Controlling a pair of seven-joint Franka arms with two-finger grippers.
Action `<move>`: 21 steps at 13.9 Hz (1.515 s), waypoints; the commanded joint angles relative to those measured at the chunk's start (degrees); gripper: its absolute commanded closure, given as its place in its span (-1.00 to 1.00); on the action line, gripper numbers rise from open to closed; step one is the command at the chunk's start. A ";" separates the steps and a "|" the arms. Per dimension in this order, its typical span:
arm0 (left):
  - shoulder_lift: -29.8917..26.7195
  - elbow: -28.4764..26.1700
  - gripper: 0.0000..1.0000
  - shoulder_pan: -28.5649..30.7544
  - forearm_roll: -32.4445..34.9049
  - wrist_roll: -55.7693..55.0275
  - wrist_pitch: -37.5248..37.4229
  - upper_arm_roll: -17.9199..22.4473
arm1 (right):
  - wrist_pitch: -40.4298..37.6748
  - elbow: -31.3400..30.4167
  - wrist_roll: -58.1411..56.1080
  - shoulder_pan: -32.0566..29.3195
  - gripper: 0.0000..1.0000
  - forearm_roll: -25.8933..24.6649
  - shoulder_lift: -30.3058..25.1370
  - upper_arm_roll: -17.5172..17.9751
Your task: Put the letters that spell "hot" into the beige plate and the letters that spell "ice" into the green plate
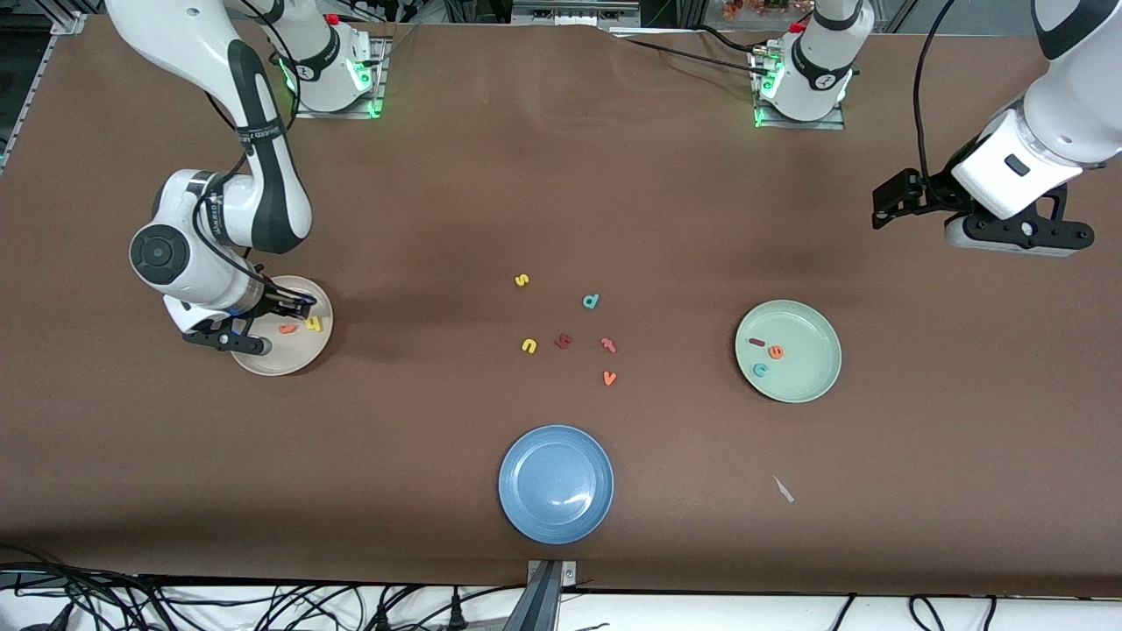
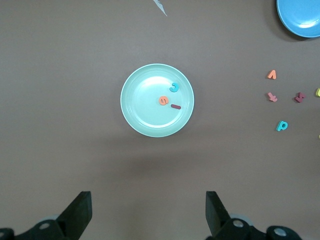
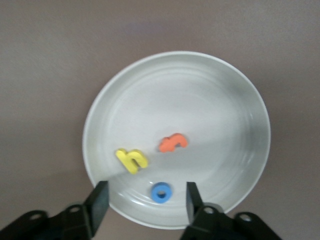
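The right gripper [image 3: 145, 200] hung just over the beige plate [image 1: 298, 359] at the right arm's end of the worktop [image 1: 561, 175], its fingers [image 3: 100, 200] apart and holding nothing. The blue o [image 3: 161, 192] lay in the plate between the fingertips, free of both. Beside it in the same plate lay the yellow h [image 3: 132, 160] and the orange t [image 3: 173, 143], all three small flat foam pieces.

The left gripper [image 2: 147, 212] waited high over the worktop at the left arm's end, fingers wide apart and empty. The green plate [image 1: 811, 386] held the dark red i [image 1: 756, 342], the orange e [image 1: 776, 352] and the teal c [image 1: 760, 370], close together.
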 commanded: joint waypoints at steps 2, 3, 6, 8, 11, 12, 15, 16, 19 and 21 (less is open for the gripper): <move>-1.28 0.31 -1.00 0.33 4.46 -0.78 -1.18 -0.54 | -7.51 5.59 7.65 0.41 -1.00 0.45 -0.85 1.78; -1.19 0.48 -1.00 0.33 4.91 -0.78 -1.18 -0.63 | -11.28 8.31 8.27 0.32 -1.00 0.45 -0.50 1.78; -0.58 2.33 -1.00 0.06 5.00 -0.87 -1.79 -0.72 | -22.01 17.28 11.87 0.14 -1.00 0.62 0.38 1.78; -0.66 2.77 -1.00 0.15 5.00 -0.87 -3.71 -0.64 | -29.57 22.90 13.99 0.06 -1.00 0.88 0.82 1.78; -0.66 3.12 -1.00 0.24 5.00 -0.78 -4.78 -0.64 | -32.77 24.78 14.17 -2.30 -1.00 3.87 0.56 2.47; -0.66 3.12 -1.00 0.24 5.00 -0.78 -4.78 -0.64 | -32.59 24.69 14.17 -5.80 -1.00 3.35 -1.01 6.74; -0.66 3.21 -1.00 0.06 5.00 -0.78 -4.78 -0.64 | -32.33 23.90 12.77 -21.35 -1.00 -0.84 -6.02 22.91; -0.66 3.21 -1.00 0.15 4.92 -0.69 -4.78 -0.64 | -32.41 23.11 10.50 -24.61 -1.00 -4.61 -7.86 26.96; -0.58 3.21 -1.00 -0.11 4.74 -0.78 -4.78 -0.64 | -35.12 22.49 7.14 -28.07 -1.00 -8.08 -13.40 29.99; -0.58 3.21 -1.00 -0.11 4.74 -0.69 -4.78 -0.64 | -39.08 22.58 6.87 -28.77 -1.00 -9.39 -17.53 29.99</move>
